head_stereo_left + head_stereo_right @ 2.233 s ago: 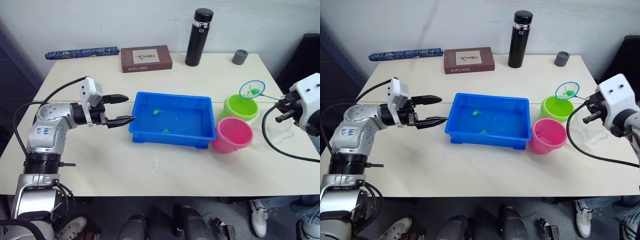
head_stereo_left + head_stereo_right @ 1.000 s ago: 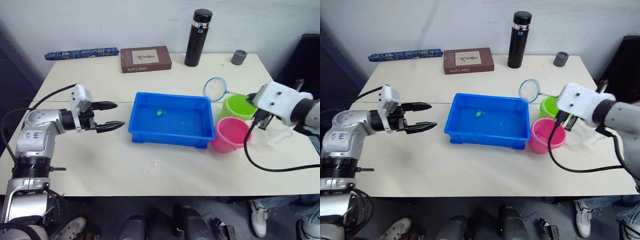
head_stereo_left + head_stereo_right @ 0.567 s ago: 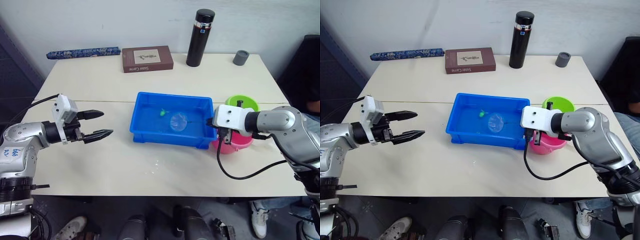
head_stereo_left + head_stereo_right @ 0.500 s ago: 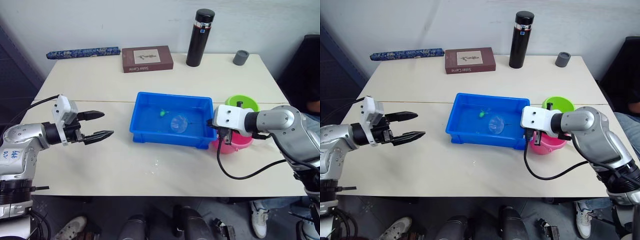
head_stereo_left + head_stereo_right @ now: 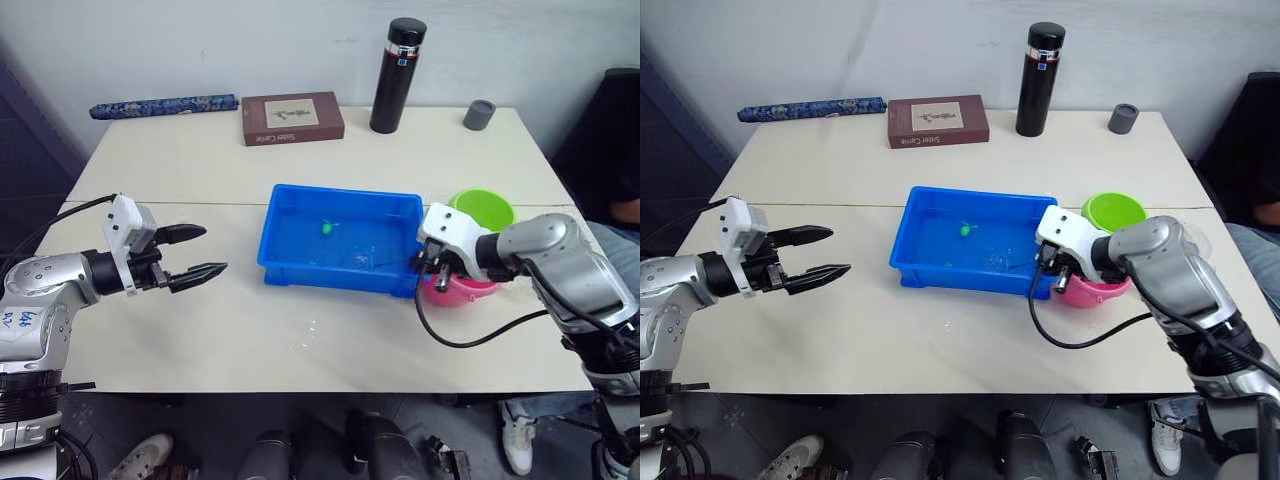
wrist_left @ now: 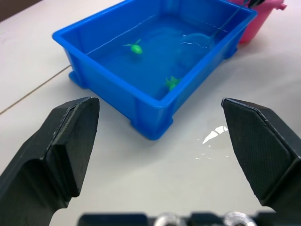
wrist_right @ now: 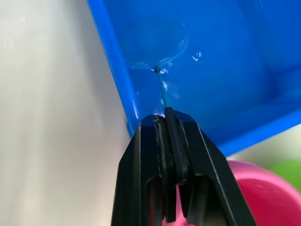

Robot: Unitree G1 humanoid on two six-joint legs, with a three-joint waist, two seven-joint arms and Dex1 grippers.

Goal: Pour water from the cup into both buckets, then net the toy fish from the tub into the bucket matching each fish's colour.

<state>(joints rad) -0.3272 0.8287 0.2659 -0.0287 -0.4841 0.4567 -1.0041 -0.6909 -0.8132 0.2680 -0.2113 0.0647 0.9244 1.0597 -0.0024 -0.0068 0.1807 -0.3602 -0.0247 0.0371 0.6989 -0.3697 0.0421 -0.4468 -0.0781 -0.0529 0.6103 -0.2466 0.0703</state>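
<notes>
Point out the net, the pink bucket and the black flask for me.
net (image 6: 196,40), left wrist view, on its hoop in the water.
pink bucket (image 5: 462,293), left eye view, on its front wall.
black flask (image 5: 394,85), left eye view, on its body.

A cream table (image 5: 300,340) carries, along its far edge, a long blue patterned roll (image 5: 163,105) at the far left, a brown book (image 5: 293,118) just beside it, a tall black flask (image 5: 398,75) standing upright further right, and a small grey cap (image 5: 479,114) near the far right corner. A small wet patch (image 5: 314,328) glistens on the table's near half. Below the near edge, dark shoes (image 5: 270,455) and a white sneaker (image 5: 140,458) rest on the floor (image 5: 200,440).
</notes>
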